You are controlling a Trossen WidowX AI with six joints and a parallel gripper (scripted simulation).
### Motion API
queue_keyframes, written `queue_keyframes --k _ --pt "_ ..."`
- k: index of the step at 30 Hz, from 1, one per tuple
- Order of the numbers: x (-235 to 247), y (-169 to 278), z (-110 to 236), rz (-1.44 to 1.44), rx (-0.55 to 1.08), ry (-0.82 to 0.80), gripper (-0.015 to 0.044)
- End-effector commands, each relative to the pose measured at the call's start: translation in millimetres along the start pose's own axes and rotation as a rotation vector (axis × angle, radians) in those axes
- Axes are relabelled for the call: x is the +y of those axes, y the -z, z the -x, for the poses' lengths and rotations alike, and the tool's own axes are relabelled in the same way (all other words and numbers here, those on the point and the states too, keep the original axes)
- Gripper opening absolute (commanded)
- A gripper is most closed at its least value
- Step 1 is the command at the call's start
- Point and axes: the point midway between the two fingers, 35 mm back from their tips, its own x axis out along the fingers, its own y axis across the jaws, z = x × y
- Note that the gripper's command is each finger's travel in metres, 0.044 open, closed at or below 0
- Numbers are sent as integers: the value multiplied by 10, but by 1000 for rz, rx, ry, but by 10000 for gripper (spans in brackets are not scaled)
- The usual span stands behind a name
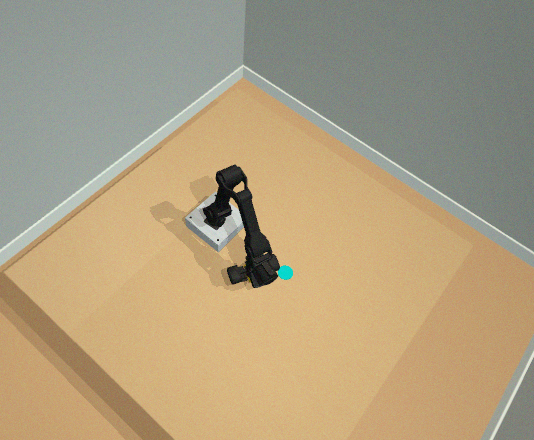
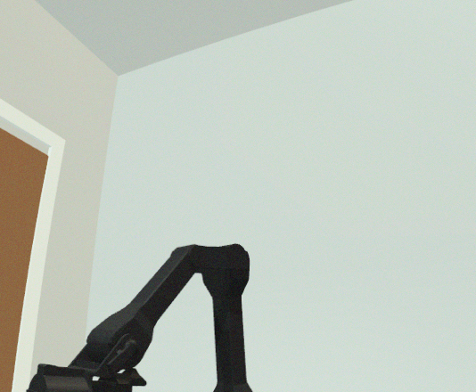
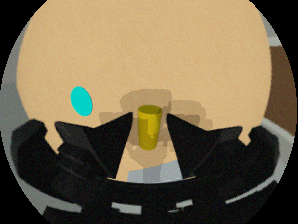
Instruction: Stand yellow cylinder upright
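The yellow cylinder (image 3: pixel 149 124) lies on the tan floor between my two fingers in the wrist view. My gripper (image 3: pixel 149 115) (image 1: pixel 249 280) is down at the floor and straddles it, half open, with a narrow gap showing on each side. In the top view the gripper hides almost all of the cylinder. The cyan circle (image 1: pixel 285 272) (image 3: pixel 80 100) is a flat disc on the floor just right of the gripper in the top view, and left of the fingers in the wrist view. Nothing stands on it.
The arm's grey base plate (image 1: pixel 224 239) sits on the floor behind and to the left of the gripper. The exterior view shows the bent arm (image 2: pixel 226 312) against a pale wall. Grey walls with a white skirting enclose the floor at the back.
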Motion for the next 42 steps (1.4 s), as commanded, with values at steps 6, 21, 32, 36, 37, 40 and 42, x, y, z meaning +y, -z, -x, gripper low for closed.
queue_keyframes --k 6,21,32,36,37,40,42 --pt "2 24 -30 -6 8 -3 105" --pt "-1 -35 267 -7 7 -1 105" --pt "5 -49 591 -6 7 -1 105" --pt "5 -43 712 -6 7 -2 105" --pt "5 -40 742 -6 7 -2 105" --pt "4 -31 834 -6 7 -2 105" --pt "3 -23 895 -6 7 -2 105"
